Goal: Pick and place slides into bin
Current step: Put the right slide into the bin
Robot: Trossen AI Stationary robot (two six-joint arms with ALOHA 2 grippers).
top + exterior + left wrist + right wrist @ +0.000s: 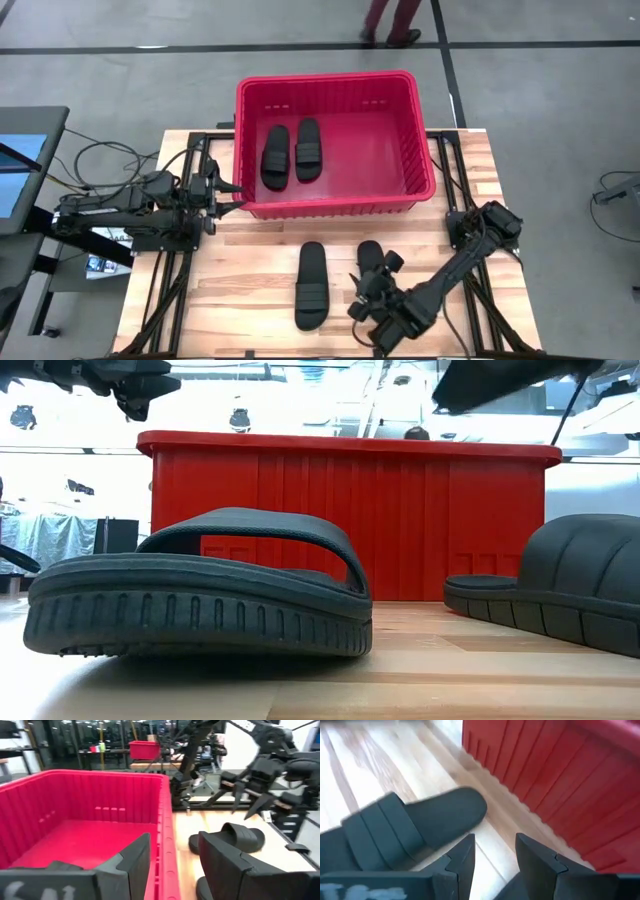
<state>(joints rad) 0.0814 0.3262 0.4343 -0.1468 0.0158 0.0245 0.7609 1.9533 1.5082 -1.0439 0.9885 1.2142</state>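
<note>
1. Bin [335,205] sits at the far-middle of the table [250,280], red crate, open top.
2. Two slides are inside the bin, side by side toward its left half: one [275,157] angled slightly, the other [308,150] just beside it, straps up.
3. Two slides are on the table in front of the bin. Left one [311,285] lies flat, lengthwise, clear of everything.
4. Right one [371,256] lies just beside my right tool, partly covered by it in the high view.
5. My right tool [372,283] is over the near-right part of the table, right at that slide. Fingers are apart, nothing between them. In the right wrist view the tool [494,851] points down at the bare wood between the slide [405,827] and the bin wall [560,775].
6. The right fingers do not touch the slide.
7. My left tool [232,195] is at the bin's near-left corner, above the rim, fingers apart and empty. In the left wrist view the tool [172,852] straddles the rim line: one finger over the inside, the other over the table side.
8. Low view: the left table slide [200,595] fills the foreground, sole flat on the wood, bin [350,520] behind it, second slide [560,585] at the right edge.
9. A person's legs [390,20] are on the floor beyond the table.
</note>
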